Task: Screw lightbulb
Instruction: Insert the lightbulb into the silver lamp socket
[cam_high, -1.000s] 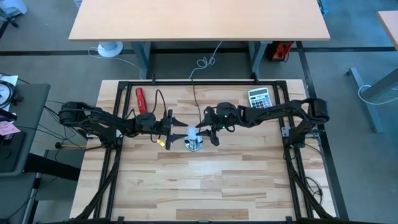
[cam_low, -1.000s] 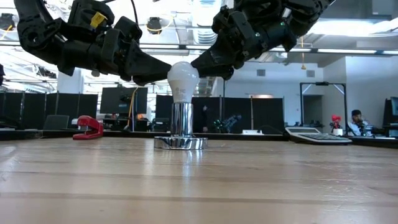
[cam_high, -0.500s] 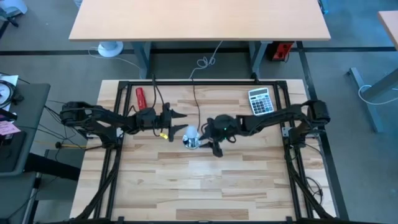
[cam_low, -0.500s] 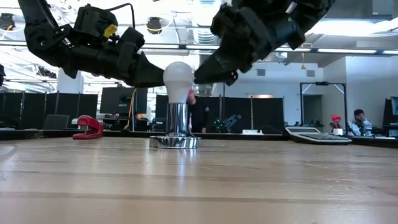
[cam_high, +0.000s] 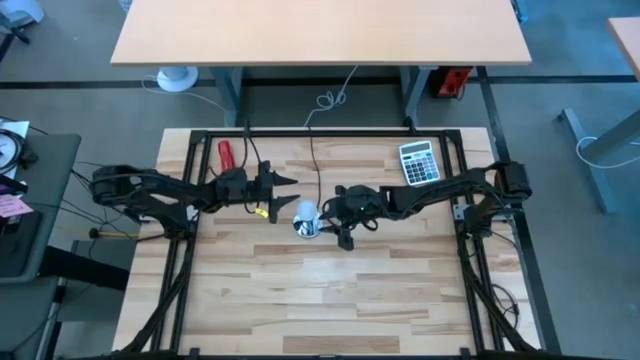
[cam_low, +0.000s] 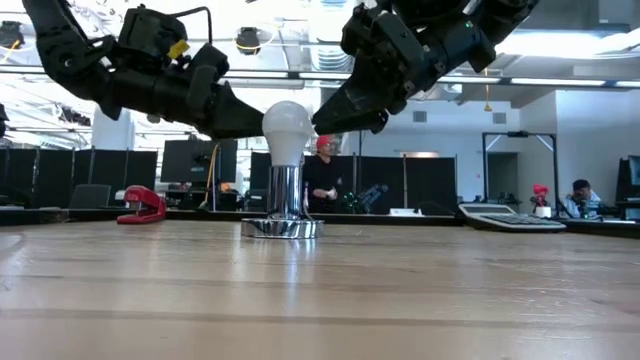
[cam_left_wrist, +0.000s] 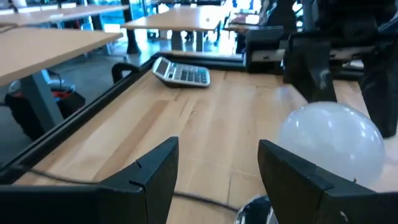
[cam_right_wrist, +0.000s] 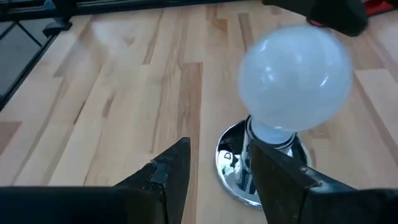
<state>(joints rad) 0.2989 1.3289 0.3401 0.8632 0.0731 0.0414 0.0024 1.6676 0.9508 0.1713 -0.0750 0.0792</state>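
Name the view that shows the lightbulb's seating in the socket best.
The low view: the lightbulb stands upright in the chrome socket, seen side-on. The right wrist view shows it from above, the left wrist view only its globe, the high view a white dot.

Nothing readable anywhere in these shots, honestly. The calculator (cam_high: 416, 160) near the right arm's side of the bench (cam_high: 330, 290) has a display and rows of keys, but the key markings are too small to read from above, and in the left wrist view (cam_left_wrist: 181, 72) they're only pale blobs. No brand or wattage print shows on the lightbulb (cam_right_wrist: 296, 78), and the shiny socket (cam_low: 283, 215) under it carries no visible lettering. The red stapler (cam_low: 141, 205) shows no logo either. Monitors in the room behind are dark, no signs legible.
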